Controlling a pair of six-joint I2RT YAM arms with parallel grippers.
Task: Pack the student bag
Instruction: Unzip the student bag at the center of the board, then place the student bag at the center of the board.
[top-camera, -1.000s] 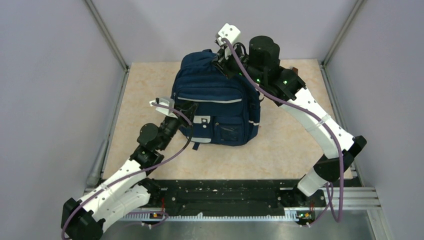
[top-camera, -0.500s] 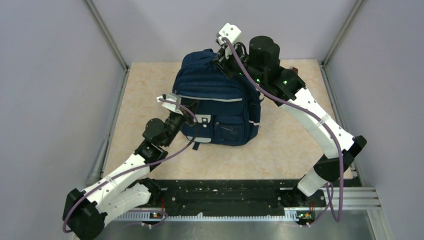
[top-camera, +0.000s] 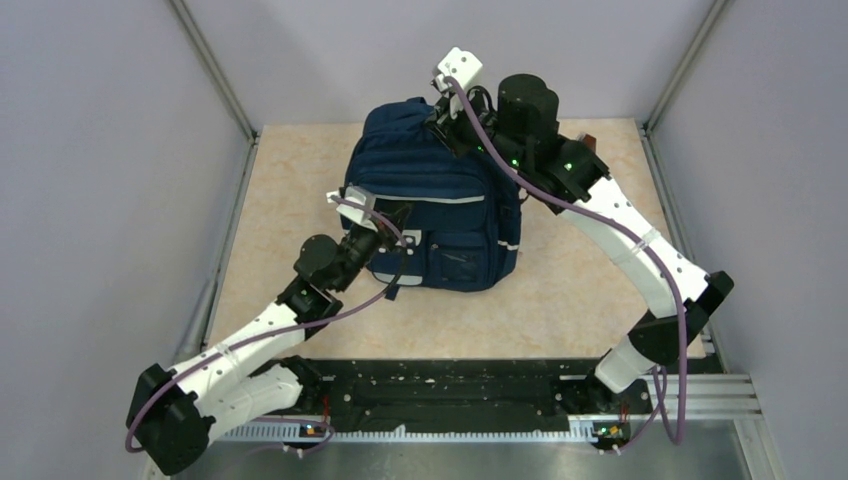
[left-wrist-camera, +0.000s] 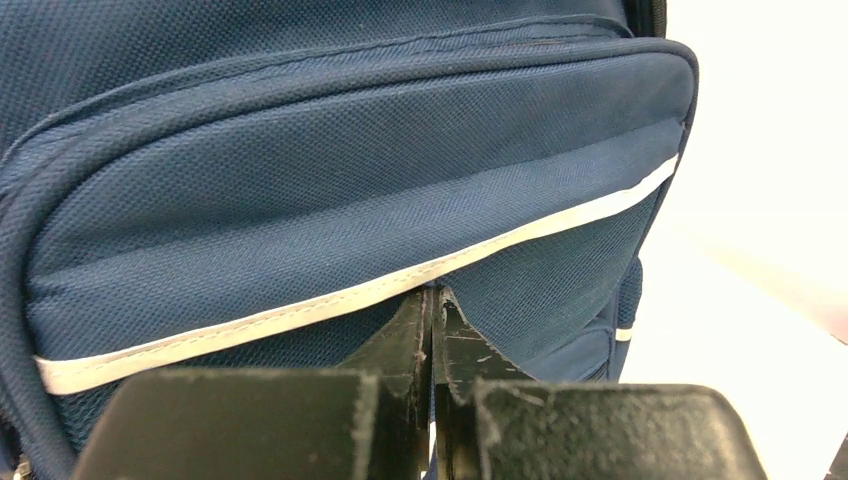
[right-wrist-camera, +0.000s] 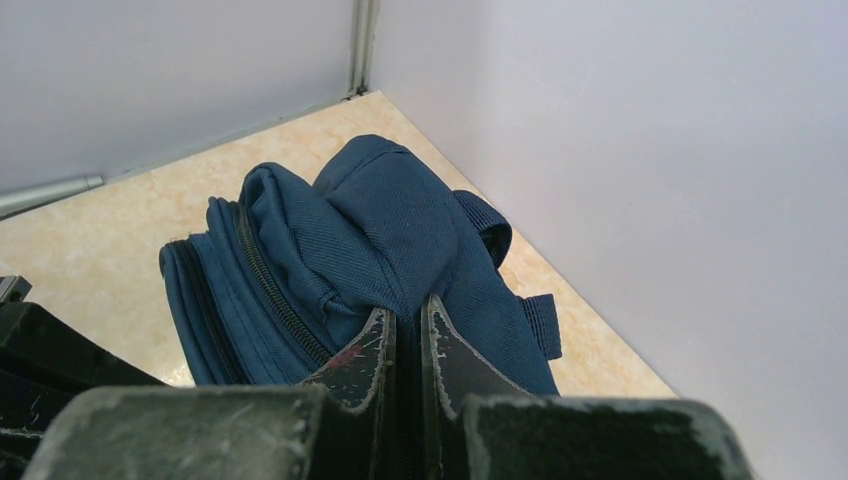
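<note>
The student bag (top-camera: 440, 190), a navy backpack with pale trim stripes, stands upright in the middle of the table. My left gripper (top-camera: 393, 233) is shut, its tips (left-wrist-camera: 433, 292) pressed against the front pocket just under the white trim stripe (left-wrist-camera: 300, 305). I cannot tell whether anything is caught between those tips. My right gripper (top-camera: 441, 124) is at the bag's top, shut on a bunched fold of navy fabric (right-wrist-camera: 385, 225) that rises between its fingers (right-wrist-camera: 408, 305). A zipper line (right-wrist-camera: 270, 290) runs down the bag's left side in the right wrist view.
The beige tabletop (top-camera: 290, 190) is enclosed by grey walls on three sides, with a corner post (right-wrist-camera: 362, 45) behind the bag. A dark metal rail (top-camera: 450, 385) carrying both arm bases runs along the near edge.
My left gripper has closed and moved slightly right, across the bag's front. The right gripper and the bag have stayed put.
</note>
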